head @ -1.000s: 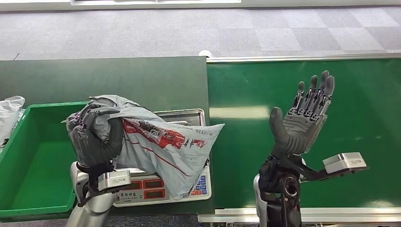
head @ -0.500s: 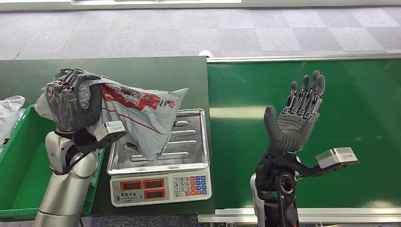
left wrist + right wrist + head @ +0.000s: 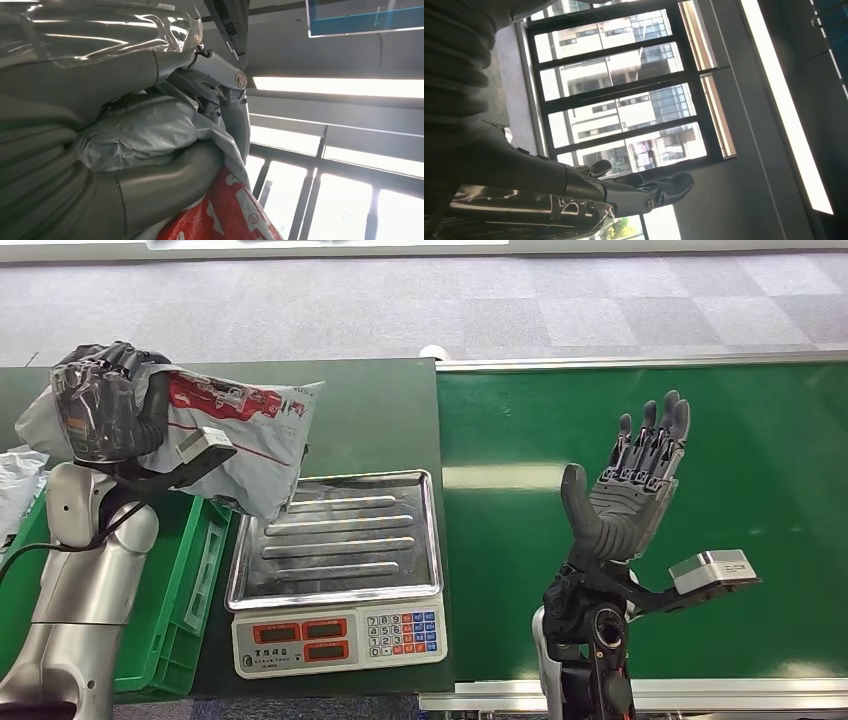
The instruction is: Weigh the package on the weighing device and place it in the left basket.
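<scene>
1. Since the earlier frames, the package [image 3: 235,435] had been carried off the scale's pan and leftward, and was held raised above the right rim of the green basket [image 3: 175,585]; the right hand had barely shifted.
2. Nearest, the weighing scale [image 3: 338,585] was seen on the dark green table [image 3: 370,415], its ribbed steel pan bare and its red displays and keypad facing the robot.
3. Beside it to the right, the right hand [image 3: 628,490] was held upright over the green conveyor belt [image 3: 760,470], palm open, fingers apart, nothing in it.
4. On the left, the basket was seen just beside the scale, partly hidden by the silver left arm.
5. Farther back, the left hand [image 3: 105,410] was closed around the grey end of the package, whose red-printed end drooped toward the scale's far left corner.
6. From the left wrist, crumpled grey plastic [image 3: 145,132] was seen clamped between thumb and fingers.
</scene>
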